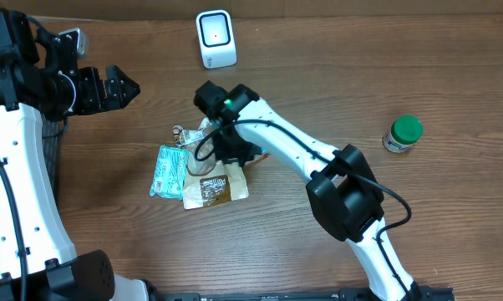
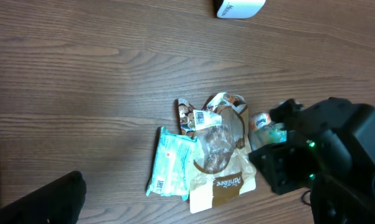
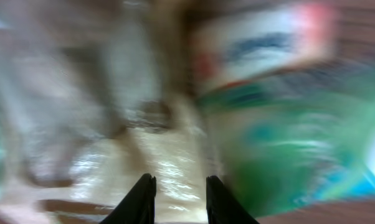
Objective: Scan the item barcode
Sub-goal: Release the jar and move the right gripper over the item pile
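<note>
Right gripper [image 3: 180, 182], jaws narrow, grip unclear, noses the brown-and-clear crinkled plastic bag [image 1: 214, 186]; left gripper [image 1: 124, 86] gapes wide near the brown wooden table [image 1: 360, 67]'s left edge.

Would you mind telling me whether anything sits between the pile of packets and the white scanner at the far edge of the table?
Only the right gripper partly does, hovering; otherwise bare wooden table lies between the packets and the white scanner. The left pincer hangs off to the side, and the green-lidded jar stands well away.
</note>
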`<state>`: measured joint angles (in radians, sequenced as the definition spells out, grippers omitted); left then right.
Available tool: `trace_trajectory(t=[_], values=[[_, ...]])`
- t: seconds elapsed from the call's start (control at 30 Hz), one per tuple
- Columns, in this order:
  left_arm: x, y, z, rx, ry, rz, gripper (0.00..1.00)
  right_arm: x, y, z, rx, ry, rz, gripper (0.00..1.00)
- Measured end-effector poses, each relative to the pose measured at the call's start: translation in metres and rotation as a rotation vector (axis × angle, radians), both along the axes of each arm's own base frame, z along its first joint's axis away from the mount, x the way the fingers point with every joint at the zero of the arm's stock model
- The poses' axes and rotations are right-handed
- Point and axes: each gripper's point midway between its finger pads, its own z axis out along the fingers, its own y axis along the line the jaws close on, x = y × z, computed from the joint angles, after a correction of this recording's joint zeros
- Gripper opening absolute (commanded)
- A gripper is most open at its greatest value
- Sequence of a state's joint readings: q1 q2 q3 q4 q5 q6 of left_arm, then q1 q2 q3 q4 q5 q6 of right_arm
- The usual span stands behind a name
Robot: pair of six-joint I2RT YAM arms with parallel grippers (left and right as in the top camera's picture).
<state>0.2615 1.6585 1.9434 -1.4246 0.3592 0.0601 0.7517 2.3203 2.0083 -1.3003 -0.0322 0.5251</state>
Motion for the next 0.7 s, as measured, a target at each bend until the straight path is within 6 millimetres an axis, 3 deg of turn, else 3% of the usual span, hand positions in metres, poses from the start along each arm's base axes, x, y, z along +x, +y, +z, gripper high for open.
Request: trace_trajectory(t=[0.27,0.53,0.7], values=[[0.0,0.0,0.0,0.0,0.0,0.0,0.99,0.013,-0.067,0.002,-0.192,0.019,-0.065,0.2],[0.0,0.0,0.0,0.0,0.0,0.0,1.0,0.031,-0.094,0.007,-0.175,0.028,-0.058,0.19],[0.0,0.0,0.0,0.0,0.0,0.0,0.99,0.052,-0.11,0.036,-0.068,-0.015,-0.063,0.29]])
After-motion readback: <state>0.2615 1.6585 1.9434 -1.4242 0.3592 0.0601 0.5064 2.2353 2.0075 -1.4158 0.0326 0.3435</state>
